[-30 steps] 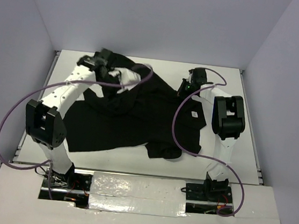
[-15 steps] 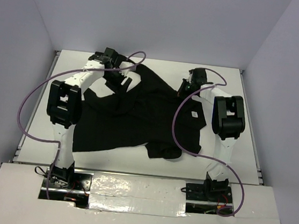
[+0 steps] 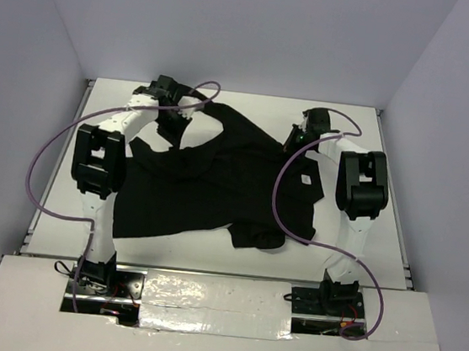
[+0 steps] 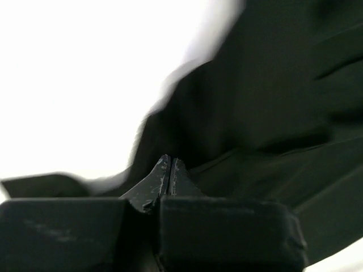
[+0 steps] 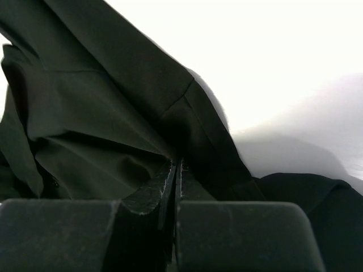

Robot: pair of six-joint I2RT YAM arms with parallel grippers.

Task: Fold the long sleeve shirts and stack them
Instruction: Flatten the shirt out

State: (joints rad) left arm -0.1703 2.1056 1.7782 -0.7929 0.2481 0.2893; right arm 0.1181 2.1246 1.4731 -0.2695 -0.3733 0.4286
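**Item 1: long sleeve shirt** [image 3: 208, 185]. Black, soft cloth, one piece. Lies crumpled and spread across the middle of the white table [image 3: 392, 172], reaching from near the left arm's base side to the right arm. Near hem bunched into a fold right of centre. A small white tag [image 3: 305, 180] shows on its right part.

**Item 2: left gripper** [image 4: 170, 165]. At the far-left edge of the shirt, arm arched over the table. Jaws pressed together, tips meeting on the cloth's border, with a seam running off from them. Wrist view is blurred, so the depth of the pinch cannot be told.

**Item 3: right gripper** [image 5: 177, 167]. At the far-right edge of the shirt. Jaws closed tight, with black fabric gathered into folds at the tips.

**Item 4: purple cables.** One loops wide off the left arm [image 3: 45, 167]. The other [image 3: 276, 193] hangs from the right arm across the shirt's right side.

**Item 5: enclosure.** Pale walls [image 3: 235, 23] stand on the left, far and right sides.
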